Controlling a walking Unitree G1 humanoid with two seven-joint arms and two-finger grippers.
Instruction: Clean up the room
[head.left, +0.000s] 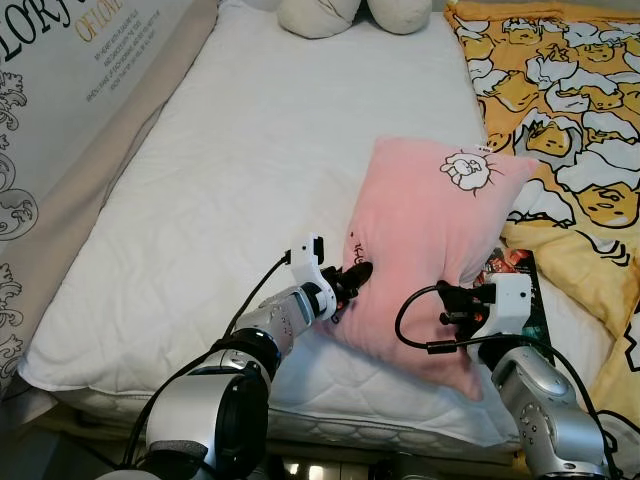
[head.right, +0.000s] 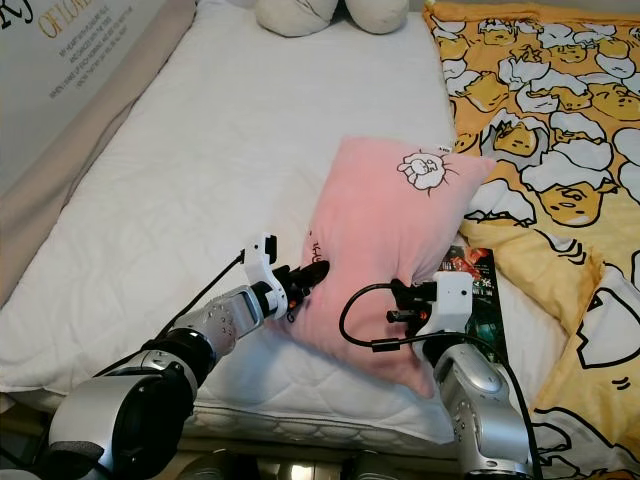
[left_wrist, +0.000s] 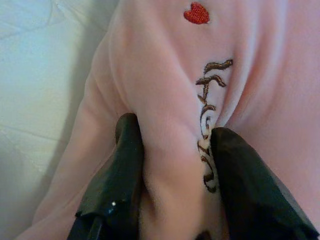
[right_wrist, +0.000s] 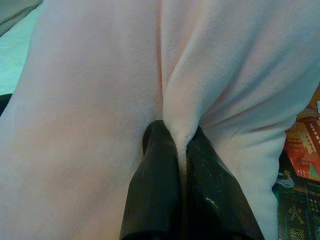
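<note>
- Your left gripper (head.left: 357, 272) pinches a thick fold of the soft pink plush pillow with a cartoon rabbit patch (head.left: 430, 235); its black fingers (left_wrist: 125, 165) press in on either side of the brown embroidered lettering.
- Your right gripper (right_wrist: 181, 137) is nearly pressed together on a thin ridge of the same pillow's opposite edge.
- The pillow spans between your two grippers, over the white quilted mattress (head.left: 220, 200).
- Just beyond your right gripper lie a dark printed booklet (head.left: 520, 285) and a yellow cartoon-print blanket (head.left: 570, 100).

Your pillow (head.left: 430, 240) lies on the mattress (head.left: 220, 190), blanket (head.left: 570, 110) to its right, book (head.left: 518, 290) between them, cushions (head.left: 350, 12) behind.
</note>
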